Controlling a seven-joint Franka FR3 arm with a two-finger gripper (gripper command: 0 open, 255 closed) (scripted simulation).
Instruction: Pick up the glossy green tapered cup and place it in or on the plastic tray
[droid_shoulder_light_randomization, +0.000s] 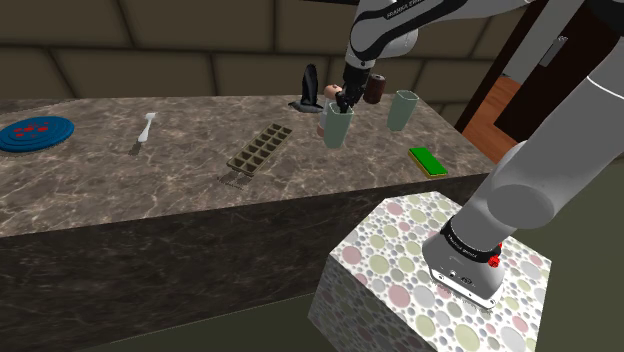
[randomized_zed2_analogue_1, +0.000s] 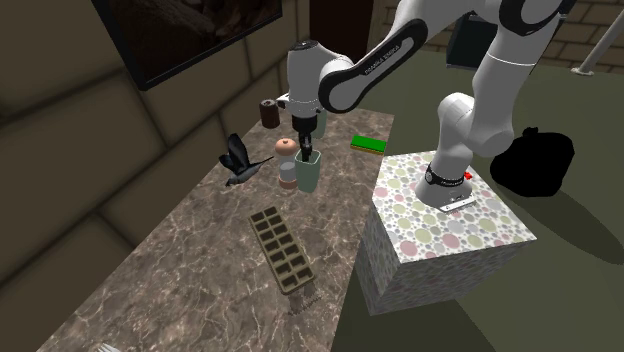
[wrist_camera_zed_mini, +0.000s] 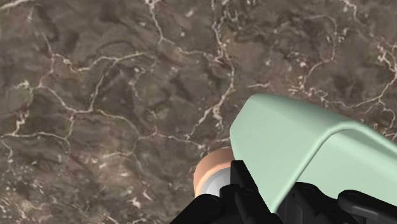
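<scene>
The end effector (droid_shoulder_light_randomization: 342, 103) is closed to a narrow pinch on the rim of the pale green cup (droid_shoulder_light_randomization: 337, 126), apparently with one finger inside the wall and one outside. The cup hangs over the tabletop (droid_shoulder_light_randomization: 150, 190) toward the shoulder view's right. Whether its base is clear of the marble cannot be told.

A grip this thin on a glossy, tapered wall could slip, or let the cup swing as the arm travels. In the wrist view the cup already sits askew to the fingers. A peach-capped shaker (wrist_camera_zed_mini: 207, 178) stands just beside it, with a black bird figure (randomized_zed2_analogue_1: 240, 160) and a second cup (droid_shoulder_light_randomization: 402, 110) near, so a low sideways carry could knock them. The compartmented tray (droid_shoulder_light_randomization: 258, 148) is ribbed, and a cup released on a rib may topple.

Bare marble lies between cup and tray. In the second exterior view the tray sits closer to the tabletop's front edge, so an overshoot risks a drop. A green sponge (droid_shoulder_light_randomization: 428, 160) lies on the opposite side, off the path.
</scene>
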